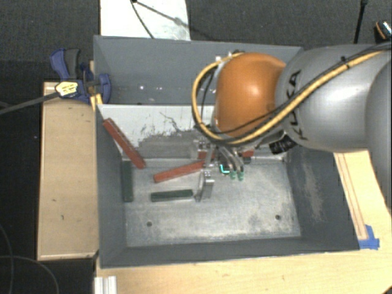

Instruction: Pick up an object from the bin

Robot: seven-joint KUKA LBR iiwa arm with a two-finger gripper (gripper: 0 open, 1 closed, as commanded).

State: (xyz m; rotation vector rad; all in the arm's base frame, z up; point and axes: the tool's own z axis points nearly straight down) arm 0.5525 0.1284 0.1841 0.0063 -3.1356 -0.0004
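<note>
Nearest candidates: a reddish-brown stick (pixel 176 174) lying flat mid-bin and slanting up to the right, and just below it a dark green bar (pixel 171 195) lying roughly level. Both have their right ends just beside the gripper (pixel 219 177).

The gripper sits low over the bin floor, a little right of centre. Its fingers (pixel 204 187) look spread apart, and we see nothing between them. The near finger tip is close to the green bar's right end; whether it touches, we cannot tell.

Further out, a second reddish-brown stick (pixel 122 143) leans by the left wall, with an upright dark green bar (pixel 127 181) below it. The orange cover (pixel 245 90) hides the floor behind the wrist.

Step, as we judge it: positioning for a grasp, nothing taken yet. The next move calls for shifting left so one stick end lies between the fingers, then closing and lifting. Both pieces lie flat and thin against the bin (pixel 153 72) floor, so a slip seems likely.
</note>
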